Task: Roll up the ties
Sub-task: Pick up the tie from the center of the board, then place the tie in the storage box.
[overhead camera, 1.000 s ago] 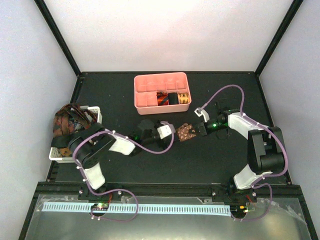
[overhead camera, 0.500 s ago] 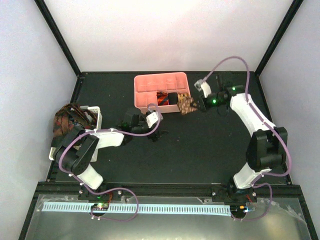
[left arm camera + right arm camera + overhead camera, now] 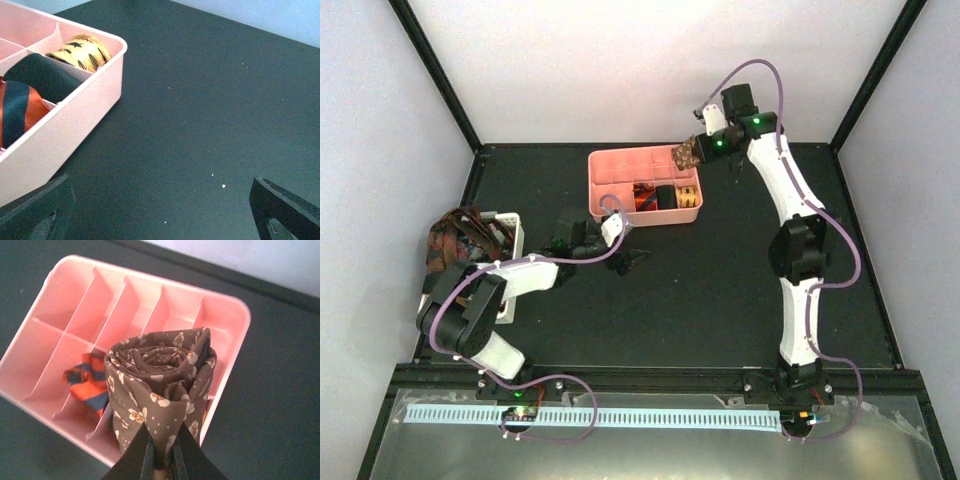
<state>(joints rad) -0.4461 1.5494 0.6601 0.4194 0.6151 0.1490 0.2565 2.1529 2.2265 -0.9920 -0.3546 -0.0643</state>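
**Overhead view.** I see the pink compartmented plastic tray (image 3: 610,165) on the black table top (image 3: 720,300), directly below the right gripper (image 3: 693,150). The white slotted plastic basket (image 3: 512,226), heaped with loose patterned ties (image 3: 455,242), lies well to the left of the left gripper (image 3: 632,260). The right fingers are clamped on the brown rolled fabric tie with a small pale floral print (image 3: 685,156), held over the tray's far right corner. The left fingers stand wide apart, holding nothing, just off the tray's near edge.

**Change.** A second ago the roll hung low over mid-table, close to the left fingers. It is now at the tray, and the left arm has drawn leftward.

**Right wrist view.** I see the roll's spiral end, pinched at its lower edge, with a red-orange striped roll (image 3: 82,382) in a compartment beyond the fingers.

**Left wrist view.** This view shows a gold printed roll (image 3: 82,50) and a dark roll (image 3: 42,75) in neighbouring compartments, left of the fingers.
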